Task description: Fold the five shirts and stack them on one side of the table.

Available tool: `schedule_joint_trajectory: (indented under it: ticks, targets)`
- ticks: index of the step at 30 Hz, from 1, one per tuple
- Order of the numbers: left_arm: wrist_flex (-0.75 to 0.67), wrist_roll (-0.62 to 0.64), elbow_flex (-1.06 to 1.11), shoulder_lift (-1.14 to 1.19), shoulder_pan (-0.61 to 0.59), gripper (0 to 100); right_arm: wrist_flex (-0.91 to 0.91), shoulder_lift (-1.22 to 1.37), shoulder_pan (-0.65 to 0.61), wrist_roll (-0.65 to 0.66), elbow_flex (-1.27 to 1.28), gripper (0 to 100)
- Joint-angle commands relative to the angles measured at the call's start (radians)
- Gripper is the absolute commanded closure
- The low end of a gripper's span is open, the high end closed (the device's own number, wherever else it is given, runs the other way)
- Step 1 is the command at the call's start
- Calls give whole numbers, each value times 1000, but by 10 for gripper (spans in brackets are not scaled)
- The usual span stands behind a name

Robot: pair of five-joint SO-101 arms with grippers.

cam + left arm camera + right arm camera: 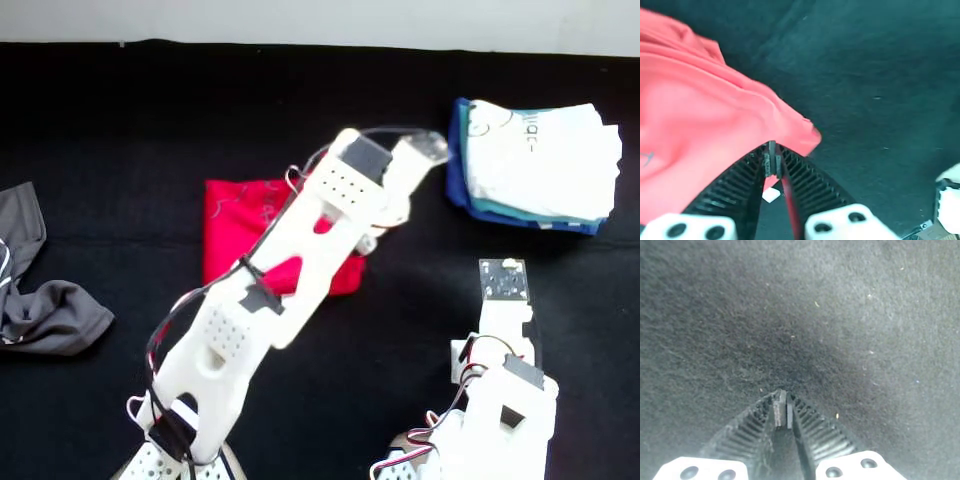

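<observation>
A folded red shirt (232, 232) lies mid-counter, its longer side running left to right and its edges roughly square to the counter's (120, 120) far edge. The left arm crosses over its right half. A faint mark shows on the red cloth, too small to read.

The left claw (425, 148) hangs at the shirt's right edge in the high view. In its own wrist view the claw (771, 157) is pressed together at the shirt's (700, 135) edge. A thin red strip runs between the fingers, and it cannot be told whether that is pinched cloth.

On the right arm's side, toward the far edge, sits a stack of folded shirts (535, 165), white over teal over blue. It lies lengthwise across the counter and is slightly skewed. The white top shirt carries teal print that cannot be read.

The right claw (503, 272) is in front of the stack, well apart from it. Its wrist view shows the claw (781, 400) pressed together just above bare black cloth.

A crumpled grey shirt (45, 300) lies at the counter's left edge. Bare black surface separates it from the red shirt, lies between the red shirt and the stack, and runs along the far edge.
</observation>
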Motion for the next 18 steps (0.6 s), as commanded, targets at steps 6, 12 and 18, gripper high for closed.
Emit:
schedule_joint_trajectory:
  ticks: [6, 12, 18]
  targets:
    - [6, 3, -33, -58, -47, 992, -36, -1, 15, 3, 22, 991]
    - [-213, 20, -39, 87, -209, 992, -36, -1, 15, 3, 22, 991]
    - [-419, 189, -41, 186, -298, 992, -36, -1, 15, 3, 22, 991]
